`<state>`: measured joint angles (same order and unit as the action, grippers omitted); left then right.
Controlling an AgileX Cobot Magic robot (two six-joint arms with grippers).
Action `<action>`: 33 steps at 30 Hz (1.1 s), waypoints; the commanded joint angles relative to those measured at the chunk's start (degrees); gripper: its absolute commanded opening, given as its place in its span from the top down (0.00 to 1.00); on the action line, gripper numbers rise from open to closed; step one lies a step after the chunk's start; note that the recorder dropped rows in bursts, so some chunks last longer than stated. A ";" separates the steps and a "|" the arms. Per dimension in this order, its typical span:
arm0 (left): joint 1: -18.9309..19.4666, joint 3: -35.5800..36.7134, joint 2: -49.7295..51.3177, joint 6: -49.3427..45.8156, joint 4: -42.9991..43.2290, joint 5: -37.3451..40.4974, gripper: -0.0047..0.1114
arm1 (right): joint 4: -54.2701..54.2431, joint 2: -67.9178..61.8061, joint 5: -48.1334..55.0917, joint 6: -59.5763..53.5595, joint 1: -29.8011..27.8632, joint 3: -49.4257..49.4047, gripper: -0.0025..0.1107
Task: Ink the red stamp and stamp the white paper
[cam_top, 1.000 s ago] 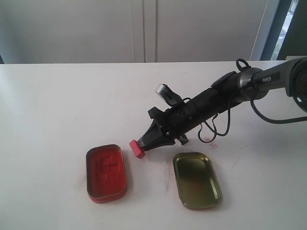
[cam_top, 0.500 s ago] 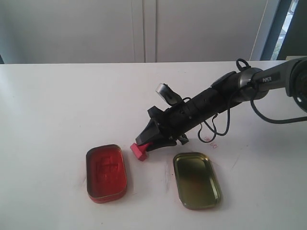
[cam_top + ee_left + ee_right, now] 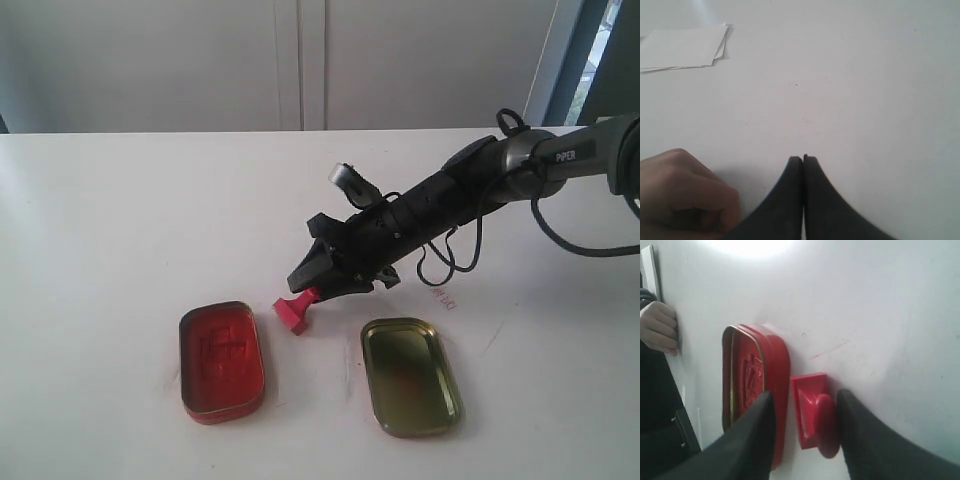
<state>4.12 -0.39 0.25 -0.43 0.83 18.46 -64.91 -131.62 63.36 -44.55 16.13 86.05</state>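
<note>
The red stamp (image 3: 293, 313) lies on the table just right of the open red ink tin (image 3: 222, 360), its knob pointing toward my right gripper (image 3: 308, 284). In the right wrist view the stamp (image 3: 812, 410) sits between the spread fingers of the right gripper (image 3: 805, 395), and a gap shows only on the left side of the knob. The white paper (image 3: 470, 315) is barely visible under the right arm and carries a small red print (image 3: 443, 297). My left gripper (image 3: 803, 159) is shut on nothing above bare table, out of the exterior view.
The gold tin lid (image 3: 410, 376) lies open right of the stamp. In the left wrist view a stack of white sheets (image 3: 682, 47) lies far off and a person's hand (image 3: 682, 192) rests beside the gripper. Another hand (image 3: 659, 327) shows beyond the ink tin (image 3: 752, 385).
The right gripper opened and let the red stamp go. The stamp now rests on the table.
</note>
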 commanded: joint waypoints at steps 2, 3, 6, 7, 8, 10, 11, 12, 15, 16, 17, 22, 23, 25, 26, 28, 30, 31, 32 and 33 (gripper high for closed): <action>-0.39 0.39 -0.25 -0.03 -0.10 0.57 0.96 | 4.48 1.86 -3.09 2.39 -0.19 0.17 0.63; -0.39 0.39 -0.25 -0.03 -0.10 0.57 0.96 | 4.86 2.01 -3.75 2.62 -0.19 0.17 0.63; -0.39 0.39 -0.25 -0.03 -0.10 0.57 0.96 | 5.90 2.70 -6.18 2.65 -0.19 0.17 0.63; -0.39 0.39 -0.25 -0.03 -0.10 0.57 0.96 | 6.20 2.94 -7.03 2.65 -0.19 0.17 0.63; -0.39 0.39 -0.25 -0.03 -0.10 0.57 0.96 | 6.64 3.21 -7.63 2.81 -0.19 0.17 0.63; -0.39 0.39 -0.25 -0.03 -0.10 0.57 0.96 | 7.00 3.44 -8.90 2.81 -0.19 0.17 0.63; -0.39 0.39 -0.25 -0.03 -0.10 0.57 0.96 | 7.09 3.56 -9.17 2.81 -0.19 0.17 0.63; -0.39 0.39 -0.25 -0.03 -0.10 0.57 0.96 | 7.09 3.56 -9.42 2.81 -0.19 0.17 0.63; -0.39 0.39 -0.25 -0.03 -0.10 0.57 0.96 | 7.09 3.56 -9.55 2.81 -0.19 0.17 0.63; -0.39 0.39 -0.25 -0.03 -0.10 0.57 0.96 | 7.09 3.56 -9.55 2.81 -0.19 0.17 0.63; -0.39 0.39 -0.25 -0.03 -0.10 0.57 0.96 | 7.09 3.56 -9.43 2.81 -0.19 0.17 0.64; -0.39 0.39 -0.25 -0.03 -0.10 0.57 0.96 | 7.09 3.56 -9.14 2.81 -0.19 0.17 0.77; -0.39 0.39 -0.25 -0.03 -0.10 0.57 0.96 | 7.09 3.56 -9.14 2.81 -0.19 0.17 0.81; -0.39 0.39 -0.25 -0.03 -0.10 0.57 0.96 | 7.09 3.56 -9.14 2.81 -0.19 0.17 0.89; -0.39 0.39 -0.25 -0.03 -0.10 0.57 0.96 | 7.09 3.56 -9.14 2.81 -0.19 0.17 0.92; -0.39 0.39 -0.25 -0.03 -0.10 0.57 0.96 | 7.30 3.66 -9.14 2.81 -0.19 0.17 0.98; -0.39 0.39 -0.25 -0.03 -0.10 0.57 0.96 | 8.15 4.18 -9.28 2.81 -0.19 0.17 0.98; -0.39 0.39 -0.25 -0.03 -0.10 0.57 0.96 | 9.10 4.79 -9.36 2.81 -0.19 0.17 0.98; -0.39 0.39 -0.25 -0.03 -0.10 0.57 0.96 | 9.86 5.17 -9.54 2.97 -0.19 0.17 0.98; -0.39 0.39 -0.25 -0.03 -0.10 0.57 0.96 | 10.70 5.68 -9.80 3.88 -0.19 0.17 0.98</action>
<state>4.12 -0.39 0.25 -0.43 0.83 18.46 -56.30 -127.99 54.10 -41.58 16.13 86.05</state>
